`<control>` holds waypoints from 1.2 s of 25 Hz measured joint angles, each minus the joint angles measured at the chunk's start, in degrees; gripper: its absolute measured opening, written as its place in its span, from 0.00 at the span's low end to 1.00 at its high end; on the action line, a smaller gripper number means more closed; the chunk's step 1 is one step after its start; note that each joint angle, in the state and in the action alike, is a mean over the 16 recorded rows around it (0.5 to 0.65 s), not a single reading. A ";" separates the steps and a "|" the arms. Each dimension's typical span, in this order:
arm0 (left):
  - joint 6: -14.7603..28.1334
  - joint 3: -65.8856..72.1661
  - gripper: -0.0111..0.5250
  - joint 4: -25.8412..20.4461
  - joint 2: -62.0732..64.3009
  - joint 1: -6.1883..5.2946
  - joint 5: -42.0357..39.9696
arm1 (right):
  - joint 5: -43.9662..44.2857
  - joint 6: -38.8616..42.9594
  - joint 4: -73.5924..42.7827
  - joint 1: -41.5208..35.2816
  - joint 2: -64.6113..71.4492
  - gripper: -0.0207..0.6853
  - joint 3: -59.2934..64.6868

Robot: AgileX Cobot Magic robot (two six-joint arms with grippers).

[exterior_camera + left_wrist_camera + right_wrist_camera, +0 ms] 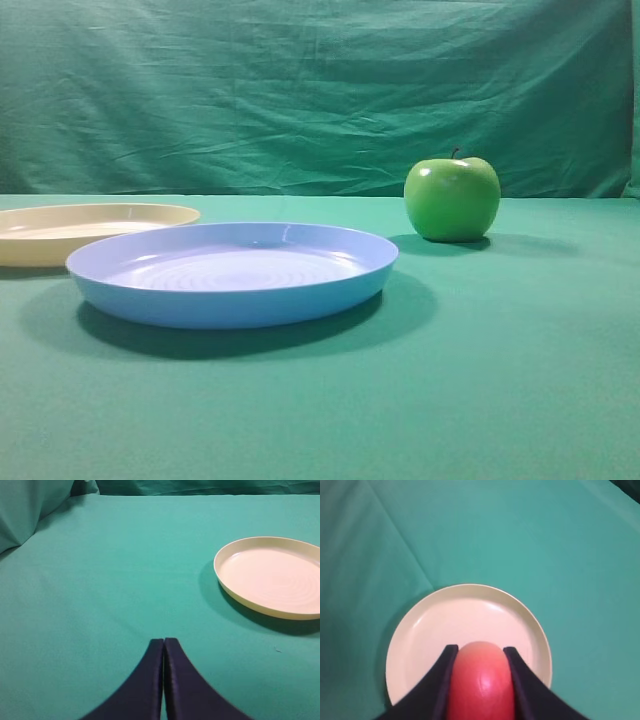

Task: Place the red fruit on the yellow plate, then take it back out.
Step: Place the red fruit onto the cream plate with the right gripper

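- The right gripper is clamped on the red fruit, a jaw pressed to each flank, and carries it in the air.
- Directly beneath and ahead of that gripper lies the yellow plate, bare, on the green bench. How high the fruit hangs above it cannot be told.
- The left gripper is clenched on nothing – jaws pressed together – low over the bench, with the yellow plate ahead of it and off to its right.
- Judged stage: the placing half of the task, fruit over the plate but not yet set down.
- Risk: the fruit is round and smooth – let go from any height, it would likely roll across the shallow plate and over its low rim.
- Risk: the plate looks light; a jaw tip catching its rim on the way down could tip or shove it.
- Bystanders: a blue plate and a green apple sit on the bench; confusing either for the target would spoil the run.
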 joint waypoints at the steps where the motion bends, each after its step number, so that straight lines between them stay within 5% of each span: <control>1: 0.00 0.00 0.02 0.00 0.00 0.00 0.00 | -1.04 -0.41 0.07 0.54 1.29 0.31 -0.35; 10: 0.00 0.00 0.02 0.00 0.00 0.00 0.00 | -9.96 -3.14 0.78 3.26 10.98 0.36 -1.26; 24: 0.00 0.00 0.02 0.00 0.00 0.00 0.00 | -11.66 -4.08 1.01 3.44 14.80 0.86 -1.35; 30: 0.00 0.00 0.02 0.00 0.00 0.00 0.00 | -6.12 -3.59 0.45 2.49 10.28 0.77 -1.35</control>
